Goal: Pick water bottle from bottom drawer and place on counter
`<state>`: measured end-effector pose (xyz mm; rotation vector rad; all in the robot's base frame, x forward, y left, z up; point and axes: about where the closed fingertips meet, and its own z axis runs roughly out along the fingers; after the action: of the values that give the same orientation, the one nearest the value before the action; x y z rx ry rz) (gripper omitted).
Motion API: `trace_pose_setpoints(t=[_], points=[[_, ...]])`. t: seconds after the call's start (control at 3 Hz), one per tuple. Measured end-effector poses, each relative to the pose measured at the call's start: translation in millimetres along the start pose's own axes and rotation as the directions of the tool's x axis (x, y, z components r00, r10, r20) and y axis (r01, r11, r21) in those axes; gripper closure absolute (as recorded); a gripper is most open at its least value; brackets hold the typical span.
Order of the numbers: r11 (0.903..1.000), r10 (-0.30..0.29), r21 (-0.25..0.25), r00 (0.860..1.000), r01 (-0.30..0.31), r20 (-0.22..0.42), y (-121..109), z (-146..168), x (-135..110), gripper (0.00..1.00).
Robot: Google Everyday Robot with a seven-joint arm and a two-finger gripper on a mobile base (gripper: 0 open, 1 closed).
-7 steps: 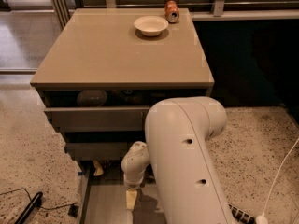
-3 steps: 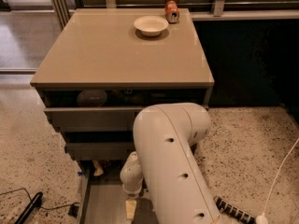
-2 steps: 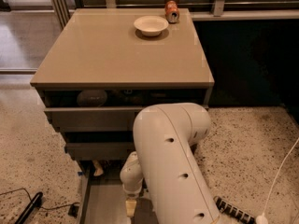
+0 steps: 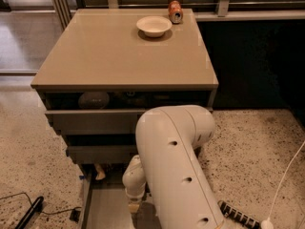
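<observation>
arm (image 4: 176,175), white and bulky, fills the near lower middle and bends down from its rounded elbow toward the cabinet's foot. its slimmer wrist hangs at the left side of the casing, and the tool (image 4: 135,208) sits at the end of it, low inside the pulled-out bottom drawer (image 4: 102,210), over the flat grey floor and close to its right half. whether the tool is spread or pressed together cannot be told, since only a pale tip shows beneath the wrist. the water bottle cannot be picked out here; a small tan object (image 4: 99,171) lies at the back left of the same drawer, under the drawer above, and what it is cannot be told.

on the speckled floor (image 4: 248,147) a black cable (image 4: 28,213) lies at the near left, a ribbed black hose (image 4: 238,216) at the near right, and a white cord (image 4: 286,180) runs along the right edge.

above the bottom drawer, the middle drawer (image 4: 97,152) and the top drawer (image 4: 95,120) each stand partly out, the top one less far. a rounded grey shape (image 4: 94,99) shows in the dark gap under the counter (image 4: 119,61).

toward the counter's far edge stands a white bowl (image 4: 154,26), upright, and just behind it to the right an orange soda can (image 4: 175,11).
</observation>
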<state>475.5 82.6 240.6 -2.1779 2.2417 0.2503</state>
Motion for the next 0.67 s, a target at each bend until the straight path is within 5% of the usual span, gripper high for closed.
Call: trace_pose_setpoints(t=[0.33,0.67], points=[[1.0,0.0,0.0,1.0,0.0,0.0,0.0,0.0,0.0,0.96],[1.0,0.0,0.0,1.0,0.0,0.0,0.1,0.1,0.0,1.0]])
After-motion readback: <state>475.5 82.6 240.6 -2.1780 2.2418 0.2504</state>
